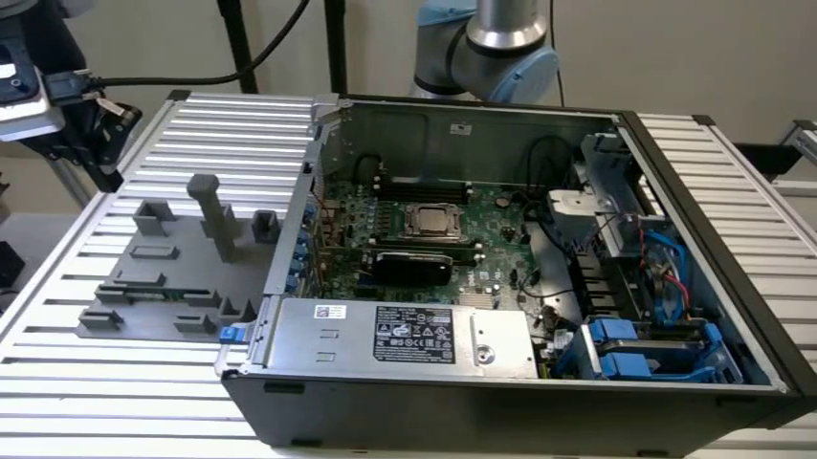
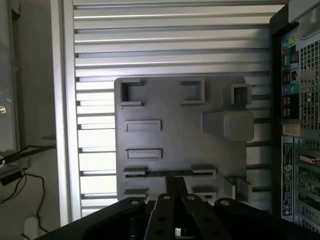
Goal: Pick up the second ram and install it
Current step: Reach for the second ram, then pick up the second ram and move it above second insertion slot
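Observation:
The second ram (image 2: 159, 173) is a thin green stick lying on edge between two holders of the grey fixture plate (image 2: 180, 107). In the exterior view the ram (image 1: 138, 281) sits near the front of that plate (image 1: 166, 253), to the left of the computer case. My gripper (image 2: 176, 186) hangs above the plate with its dark fingertips together, empty, and in line with the ram's middle but apart from it. The arm's end (image 1: 38, 96) is high at the exterior view's left edge.
The open computer case (image 1: 511, 382) holds the green motherboard (image 1: 422, 239), with black memory slots (image 1: 422, 186) at its back, a power supply (image 1: 408, 335) and blue drive bays (image 1: 651, 349). An upright grey post (image 1: 214, 215) stands on the fixture. Cables hang at the exterior view's left.

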Robot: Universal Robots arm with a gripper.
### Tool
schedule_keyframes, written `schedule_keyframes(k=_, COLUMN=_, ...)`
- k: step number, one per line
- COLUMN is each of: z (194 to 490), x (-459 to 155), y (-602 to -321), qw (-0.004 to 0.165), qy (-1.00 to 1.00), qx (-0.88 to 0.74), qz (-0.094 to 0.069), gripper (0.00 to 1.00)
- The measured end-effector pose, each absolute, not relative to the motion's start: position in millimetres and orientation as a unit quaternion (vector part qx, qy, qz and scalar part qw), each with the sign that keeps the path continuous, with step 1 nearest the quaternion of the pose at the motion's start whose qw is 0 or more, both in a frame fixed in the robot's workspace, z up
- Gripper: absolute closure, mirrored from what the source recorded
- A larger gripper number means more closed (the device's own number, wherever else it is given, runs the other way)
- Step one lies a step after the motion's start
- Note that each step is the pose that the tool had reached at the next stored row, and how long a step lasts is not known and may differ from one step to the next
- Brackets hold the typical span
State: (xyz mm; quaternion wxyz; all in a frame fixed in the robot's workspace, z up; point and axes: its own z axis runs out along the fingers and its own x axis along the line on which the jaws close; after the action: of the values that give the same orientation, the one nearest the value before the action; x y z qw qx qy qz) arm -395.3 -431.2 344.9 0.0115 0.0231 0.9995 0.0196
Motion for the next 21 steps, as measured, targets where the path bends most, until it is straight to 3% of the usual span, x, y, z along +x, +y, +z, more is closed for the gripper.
schedule_keyframes(k=21, z=343.2, x=-395.3, y=-431.2, qw=0.01, qy=0.998, qx=-0.059, qz=0.02, gripper=1.0)
